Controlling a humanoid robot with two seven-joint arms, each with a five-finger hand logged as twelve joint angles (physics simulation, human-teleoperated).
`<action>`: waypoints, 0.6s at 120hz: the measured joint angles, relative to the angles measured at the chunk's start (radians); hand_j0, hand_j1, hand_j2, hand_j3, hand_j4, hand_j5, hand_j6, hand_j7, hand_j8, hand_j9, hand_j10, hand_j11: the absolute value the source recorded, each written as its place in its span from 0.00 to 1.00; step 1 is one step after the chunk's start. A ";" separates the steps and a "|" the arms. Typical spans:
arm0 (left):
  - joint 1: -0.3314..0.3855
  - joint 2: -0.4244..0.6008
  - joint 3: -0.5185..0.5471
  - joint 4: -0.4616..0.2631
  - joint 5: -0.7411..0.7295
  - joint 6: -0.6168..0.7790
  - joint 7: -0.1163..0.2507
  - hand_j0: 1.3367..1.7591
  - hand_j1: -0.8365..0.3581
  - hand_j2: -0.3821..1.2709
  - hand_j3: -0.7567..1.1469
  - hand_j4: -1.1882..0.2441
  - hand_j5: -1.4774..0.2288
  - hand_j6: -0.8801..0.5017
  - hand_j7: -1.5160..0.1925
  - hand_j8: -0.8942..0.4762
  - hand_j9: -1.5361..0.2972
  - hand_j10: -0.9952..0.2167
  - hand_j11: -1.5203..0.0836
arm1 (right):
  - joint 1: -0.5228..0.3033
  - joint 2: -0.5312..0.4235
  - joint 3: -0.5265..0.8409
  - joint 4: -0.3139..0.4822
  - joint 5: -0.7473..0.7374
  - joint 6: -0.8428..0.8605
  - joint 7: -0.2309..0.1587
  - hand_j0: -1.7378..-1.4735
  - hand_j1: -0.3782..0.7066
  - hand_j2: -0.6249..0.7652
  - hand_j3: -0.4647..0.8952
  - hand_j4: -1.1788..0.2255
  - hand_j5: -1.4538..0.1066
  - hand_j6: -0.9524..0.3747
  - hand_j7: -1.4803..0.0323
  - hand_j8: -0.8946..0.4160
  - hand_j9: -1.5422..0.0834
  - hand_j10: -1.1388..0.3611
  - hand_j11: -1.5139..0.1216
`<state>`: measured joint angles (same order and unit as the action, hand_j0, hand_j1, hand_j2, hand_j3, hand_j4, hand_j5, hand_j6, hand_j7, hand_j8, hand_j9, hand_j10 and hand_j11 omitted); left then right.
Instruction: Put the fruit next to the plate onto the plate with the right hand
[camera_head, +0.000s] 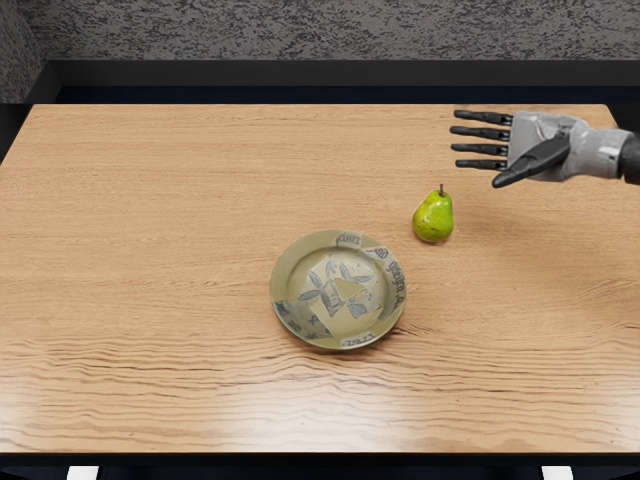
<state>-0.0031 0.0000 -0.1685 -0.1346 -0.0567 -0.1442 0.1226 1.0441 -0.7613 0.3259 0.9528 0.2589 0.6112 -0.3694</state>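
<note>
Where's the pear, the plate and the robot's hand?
pear (433, 217), head view, middle of its green body.
plate (291, 262), head view, its left rim.
right hand (520, 146), head view, its palm.

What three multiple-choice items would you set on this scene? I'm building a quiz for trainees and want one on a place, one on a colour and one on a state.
1. Where is the pear?
A. On the plate
B. On the table, off the plate's far right rim
C. Left of the plate

2. What colour is the pear?
A. Green-yellow
B. Red
C. Purple

3. How is the right hand?
A. Shut on the pear
B. Curled into a fist
C. Open, holding nothing

Answers:
1 B: bare wood shows between the pear and the plate's rim.
2 A: its skin is green with a yellowish side.
3 C: the fingers are stretched out straight, and the hand is up and to the right of the pear, apart from it.
</note>
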 joint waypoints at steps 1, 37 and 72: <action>0.000 0.000 0.000 0.000 0.000 0.000 0.000 0.76 0.99 0.23 0.40 0.83 0.87 0.64 0.89 0.65 0.84 0.82 0.95 | 0.000 0.000 0.000 0.000 0.000 0.000 -0.002 0.30 0.03 0.45 0.34 0.84 0.93 0.72 0.98 0.68 0.95 0.76 0.93; 0.000 0.000 0.000 0.000 0.000 0.000 0.000 0.76 0.99 0.23 0.40 0.83 0.87 0.64 0.89 0.65 0.84 0.82 0.95 | 0.006 0.076 0.035 -0.132 -0.172 0.000 0.113 0.30 0.03 0.45 0.34 0.84 0.93 0.72 0.98 0.68 0.95 0.76 0.93; 0.000 0.000 0.000 0.000 0.000 0.000 0.000 0.76 0.99 0.23 0.40 0.83 0.87 0.64 0.89 0.65 0.84 0.82 0.95 | -0.020 0.159 0.063 -0.201 -0.525 0.000 0.330 0.30 0.03 0.45 0.34 0.84 0.93 0.72 0.98 0.68 0.95 0.76 0.93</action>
<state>-0.0030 0.0000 -0.1685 -0.1348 -0.0567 -0.1442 0.1227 1.0238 -0.6026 0.3886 0.7521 -0.2658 0.6109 -0.0392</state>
